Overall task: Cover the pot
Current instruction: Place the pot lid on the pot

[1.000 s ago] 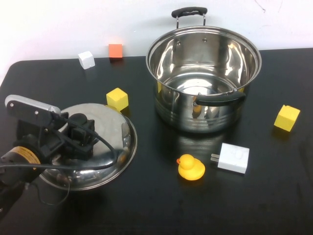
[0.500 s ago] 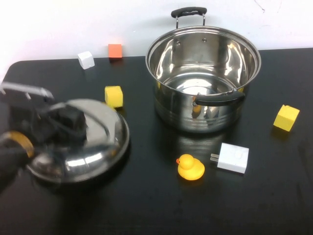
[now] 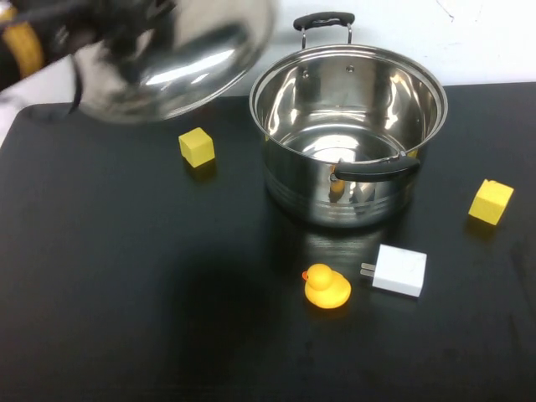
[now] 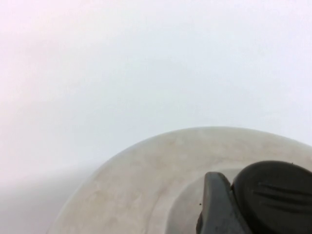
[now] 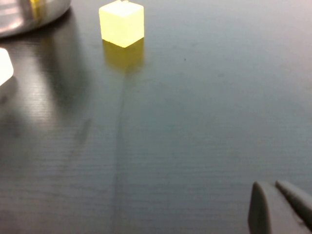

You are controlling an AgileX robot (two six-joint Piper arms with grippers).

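Up high at the far left of the high view: left hand (image 3: 126, 25), blurry, clamped on the black knob (image 4: 270, 195) of the shiny lid (image 3: 180, 63). Lid in the air, tilted, off the worktop (image 3: 126, 293), just left of the pot's rim. Black cable and a yellow band on the arm beside it.

Under the lid, on the dark worktop: a small yellow cube (image 3: 197, 147), well left of the pot.

In the middle, toward the back: the pot (image 3: 348, 134), big and shiny, standing upright, wide open on top, nothing on it. One black handle (image 3: 323, 21) at the far side, another black handle (image 3: 375, 171) at the near side.

In front of the pot: a yellow rubber duck (image 3: 326, 286), and just right of it a white plug block (image 3: 399, 270), close but apart.

Far right: another yellow cube (image 3: 491, 202), alone near the edge, also seen in the right wrist view (image 5: 121, 23).

Right hand (image 5: 280, 207): low over the bare worktop, only grey fingertips showing, pressed together, holding nothing.
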